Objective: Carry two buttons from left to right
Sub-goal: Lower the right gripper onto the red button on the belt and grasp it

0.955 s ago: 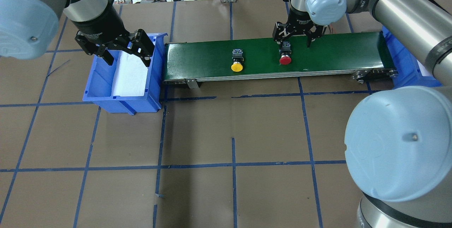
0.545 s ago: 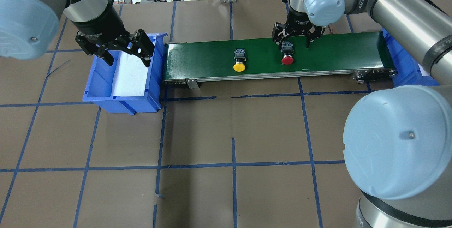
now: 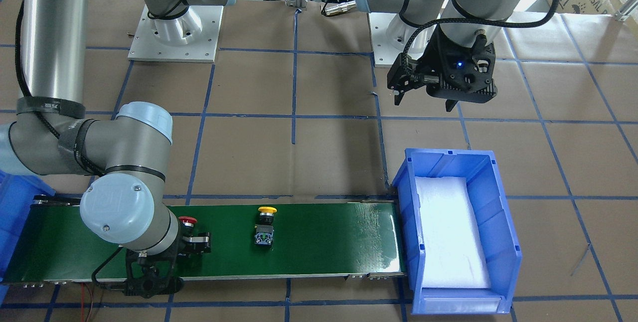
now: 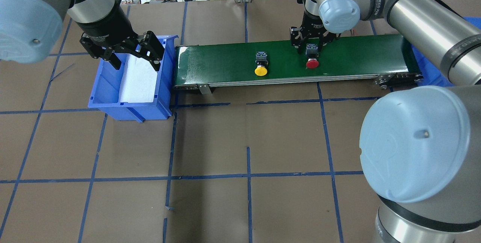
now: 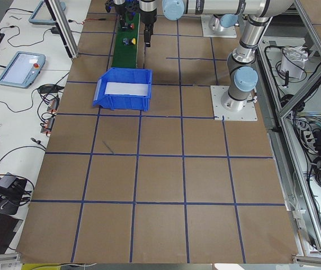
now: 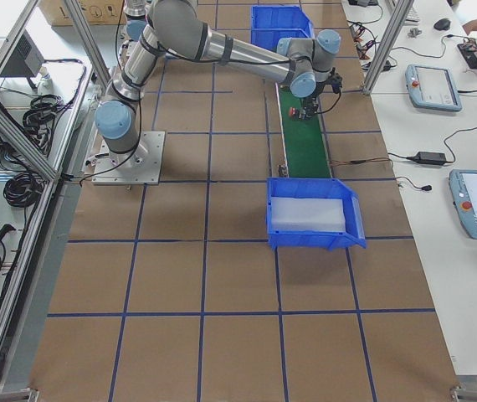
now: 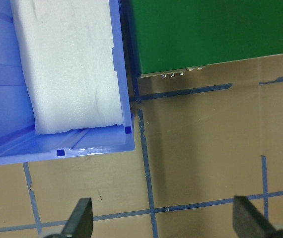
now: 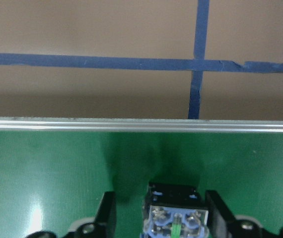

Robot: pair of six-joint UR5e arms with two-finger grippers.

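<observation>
Both buttons lie on the green conveyor belt (image 4: 357, 55). The red button (image 4: 312, 63) is right of centre, its grey contact block (image 8: 174, 215) pointing to the far side. My right gripper (image 4: 310, 45) is low over that block and open. Its fingers (image 8: 107, 213) straddle the block, with a narrow gap on one side and almost none on the other. The yellow button (image 4: 260, 70) lies free at mid-belt, also seen in the front view (image 3: 267, 210). My left gripper (image 4: 129, 53) hangs open and empty above the left blue bin (image 4: 109, 92).
The left bin holds a white foam pad (image 4: 141, 77). A second blue bin (image 4: 432, 73) sits at the belt's right end, mostly hidden behind my right arm. Brown table paper with blue tape lines (image 4: 248, 177) surrounds the belt.
Both buttons have travelled right along the belt. My right gripper came down over the red one and narrowed its fingers around the contact block. The left arm has not moved.
</observation>
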